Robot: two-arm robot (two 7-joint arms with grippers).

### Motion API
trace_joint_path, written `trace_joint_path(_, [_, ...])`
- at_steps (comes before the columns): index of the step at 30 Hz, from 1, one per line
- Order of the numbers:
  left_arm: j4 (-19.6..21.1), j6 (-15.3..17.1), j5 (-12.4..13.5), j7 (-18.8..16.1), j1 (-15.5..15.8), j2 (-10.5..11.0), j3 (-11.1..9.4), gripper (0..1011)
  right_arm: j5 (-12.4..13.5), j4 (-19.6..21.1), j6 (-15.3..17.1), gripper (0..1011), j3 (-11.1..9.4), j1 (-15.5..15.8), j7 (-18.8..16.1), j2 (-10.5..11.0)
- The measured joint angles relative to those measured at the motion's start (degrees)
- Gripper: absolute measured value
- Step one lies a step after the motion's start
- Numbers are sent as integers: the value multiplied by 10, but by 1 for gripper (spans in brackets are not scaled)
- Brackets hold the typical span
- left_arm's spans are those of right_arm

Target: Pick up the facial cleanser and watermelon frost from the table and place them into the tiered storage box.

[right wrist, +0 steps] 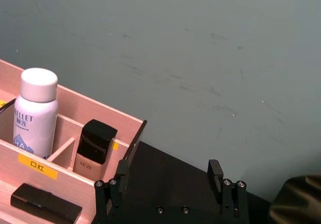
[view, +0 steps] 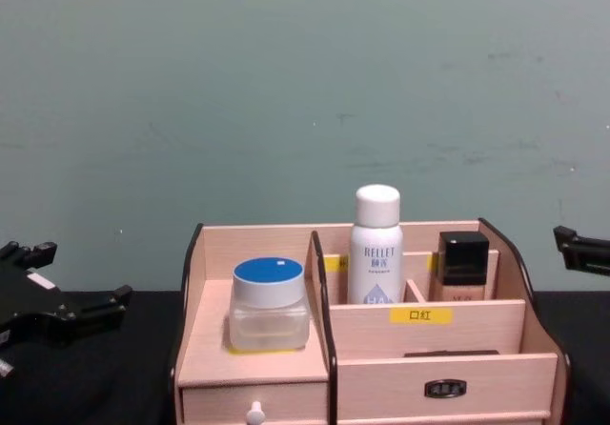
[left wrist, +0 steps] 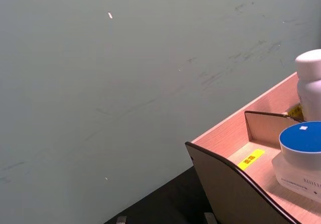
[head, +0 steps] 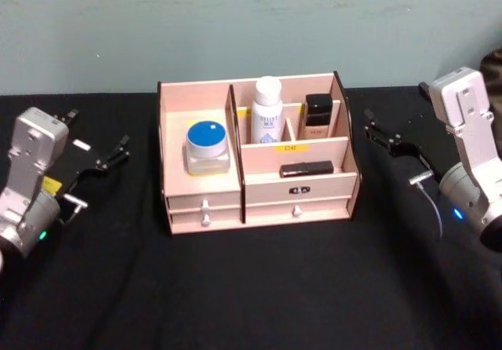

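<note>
Already our wide-open left gripper [head: 110,158] and right gripper [head: 384,138] flank the tiered storage box [head: 259,185]; careless swings could knock its tall bottle [head: 267,111].

Arms: you have two pale grey, boxy wrist housings, each with a small lit dot.
Left gripper [head: 100,162]: black fingers, yellow sticker.
Right gripper [head: 384,139]: black, screw heads showing, thin grey cable.
</note>
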State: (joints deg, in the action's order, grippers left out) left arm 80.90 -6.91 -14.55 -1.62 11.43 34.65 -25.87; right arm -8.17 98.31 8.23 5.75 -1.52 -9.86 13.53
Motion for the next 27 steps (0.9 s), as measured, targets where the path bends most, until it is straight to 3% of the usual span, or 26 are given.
trace_joint_path(27, [0,0,0,0,0,0,0,1001,0,4,0,1002,0,-1,0,1])
